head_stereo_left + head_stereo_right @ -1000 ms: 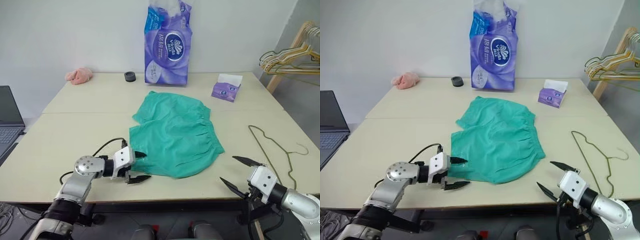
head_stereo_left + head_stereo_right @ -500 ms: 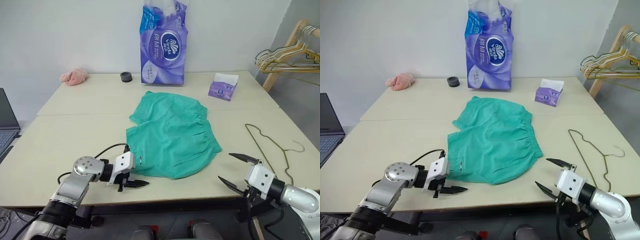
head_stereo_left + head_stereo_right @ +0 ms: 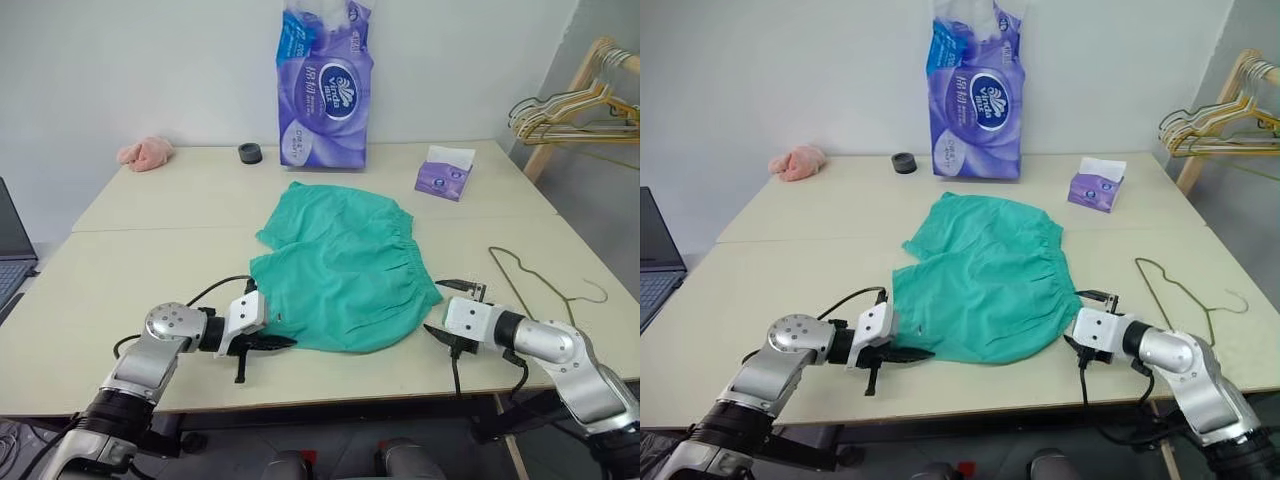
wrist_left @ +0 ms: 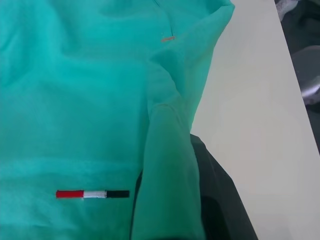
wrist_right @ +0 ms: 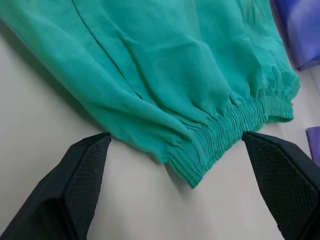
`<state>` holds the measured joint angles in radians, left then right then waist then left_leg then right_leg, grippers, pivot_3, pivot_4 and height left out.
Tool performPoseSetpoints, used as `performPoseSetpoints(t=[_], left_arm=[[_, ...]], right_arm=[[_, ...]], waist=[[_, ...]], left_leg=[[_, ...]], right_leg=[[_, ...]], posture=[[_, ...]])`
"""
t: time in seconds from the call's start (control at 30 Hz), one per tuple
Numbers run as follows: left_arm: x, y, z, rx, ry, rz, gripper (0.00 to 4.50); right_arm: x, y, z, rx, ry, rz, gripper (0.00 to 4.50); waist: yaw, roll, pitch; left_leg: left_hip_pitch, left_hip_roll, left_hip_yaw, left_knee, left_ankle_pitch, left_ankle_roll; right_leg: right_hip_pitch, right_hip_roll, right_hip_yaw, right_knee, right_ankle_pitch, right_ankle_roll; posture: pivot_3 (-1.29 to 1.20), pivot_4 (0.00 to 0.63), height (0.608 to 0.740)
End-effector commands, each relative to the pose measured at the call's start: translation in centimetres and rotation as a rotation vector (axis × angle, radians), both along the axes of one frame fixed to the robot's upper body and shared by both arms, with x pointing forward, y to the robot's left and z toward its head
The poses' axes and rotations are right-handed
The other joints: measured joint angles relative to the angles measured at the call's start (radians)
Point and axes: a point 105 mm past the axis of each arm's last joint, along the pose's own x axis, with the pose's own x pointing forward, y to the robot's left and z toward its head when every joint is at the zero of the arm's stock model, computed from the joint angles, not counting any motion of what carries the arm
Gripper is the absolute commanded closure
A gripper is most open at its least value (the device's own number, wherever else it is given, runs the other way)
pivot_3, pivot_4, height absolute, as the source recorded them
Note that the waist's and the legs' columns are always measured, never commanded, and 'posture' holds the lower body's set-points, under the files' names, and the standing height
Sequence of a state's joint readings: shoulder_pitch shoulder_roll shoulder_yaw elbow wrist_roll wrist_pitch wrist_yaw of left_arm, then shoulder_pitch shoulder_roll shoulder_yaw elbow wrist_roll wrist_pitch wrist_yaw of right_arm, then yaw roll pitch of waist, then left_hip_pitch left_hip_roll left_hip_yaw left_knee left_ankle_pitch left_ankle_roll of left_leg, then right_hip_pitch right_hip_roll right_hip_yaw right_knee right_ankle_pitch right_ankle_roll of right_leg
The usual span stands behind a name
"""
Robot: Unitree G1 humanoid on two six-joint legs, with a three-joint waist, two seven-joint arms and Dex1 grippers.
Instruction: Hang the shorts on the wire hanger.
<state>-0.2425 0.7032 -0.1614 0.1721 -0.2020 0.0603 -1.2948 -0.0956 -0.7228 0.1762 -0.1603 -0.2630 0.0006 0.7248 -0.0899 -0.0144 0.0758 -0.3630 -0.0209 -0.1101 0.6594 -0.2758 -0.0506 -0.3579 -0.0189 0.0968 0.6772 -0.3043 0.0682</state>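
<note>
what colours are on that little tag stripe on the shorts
Red, white and black, on the teal-green shorts; clearest in the left wrist view, at the stripe.

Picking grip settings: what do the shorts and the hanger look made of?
The shorts: thin woven fabric, matte, likely a cotton or polyester blend; it creases softly and gathers at an elastic waistband. The hanger: bare thin wire, probably coated metal, olive-green, holding a stiff triangle and hook.

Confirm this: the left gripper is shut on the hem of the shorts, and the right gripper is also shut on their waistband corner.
Wrong about the right gripper. The right wrist view shows its fingers spread wide on either side of the waistband corner of the shorts, not touching it. The left gripper is shut on the hem, as the left wrist view shows.
</note>
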Motion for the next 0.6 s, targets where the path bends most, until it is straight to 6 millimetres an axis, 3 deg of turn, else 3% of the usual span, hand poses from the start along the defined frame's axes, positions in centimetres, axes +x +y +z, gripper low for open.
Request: performPoseSetpoints(t=[0.03, 0.27, 0.4, 0.6], left_arm=[[1.0, 0.5, 1.7, -0.045, -0.050, 0.039, 4.47], [0.9, 1.0, 2.6, -0.065, -0.043, 0.033, 4.47], [1.2, 1.6, 2.7, -0.062, -0.038, 0.050, 4.50], [2.5, 3.3, 3.5, -0.068, -0.052, 0.114, 4.50]], right_arm=[[1.2, 0.8, 0.4, -0.010, -0.062, 0.000, 0.00], [2.7, 2.6, 0.4, 0.073, -0.087, -0.009, 0.00], [3.0, 3.1, -0.2, 0.091, -0.073, -0.012, 0.89], [3.2, 2.5, -1.3, 0.085, -0.056, -0.035, 3.01]], waist=[[0.000, 0.000, 0.000], [-0.001, 0.000, 0.000], [-0.002, 0.000, 0.000], [-0.007, -0.001, -0.001]], left_leg=[[0.000, 0.000, 0.000, 0.000, 0.000, 0.000], [0.000, 0.000, -0.001, 0.000, 0.000, 0.000], [0.000, 0.000, -0.001, 0.000, 0.000, 0.000], [0.000, -0.001, -0.001, 0.000, 0.000, 0.000]], right_leg=[[0.000, 0.000, 0.000, 0.000, 0.000, 0.000], [0.000, 0.000, 0.000, 0.001, 0.001, -0.001], [0.000, 0.000, 0.000, 0.001, 0.002, -0.003], [0.000, 0.000, -0.001, 0.001, 0.002, -0.004]], posture=[[-0.13, 0.022, 0.740], [-0.13, 0.018, 0.740], [-0.13, 0.017, 0.740], [-0.13, 0.017, 0.740]])
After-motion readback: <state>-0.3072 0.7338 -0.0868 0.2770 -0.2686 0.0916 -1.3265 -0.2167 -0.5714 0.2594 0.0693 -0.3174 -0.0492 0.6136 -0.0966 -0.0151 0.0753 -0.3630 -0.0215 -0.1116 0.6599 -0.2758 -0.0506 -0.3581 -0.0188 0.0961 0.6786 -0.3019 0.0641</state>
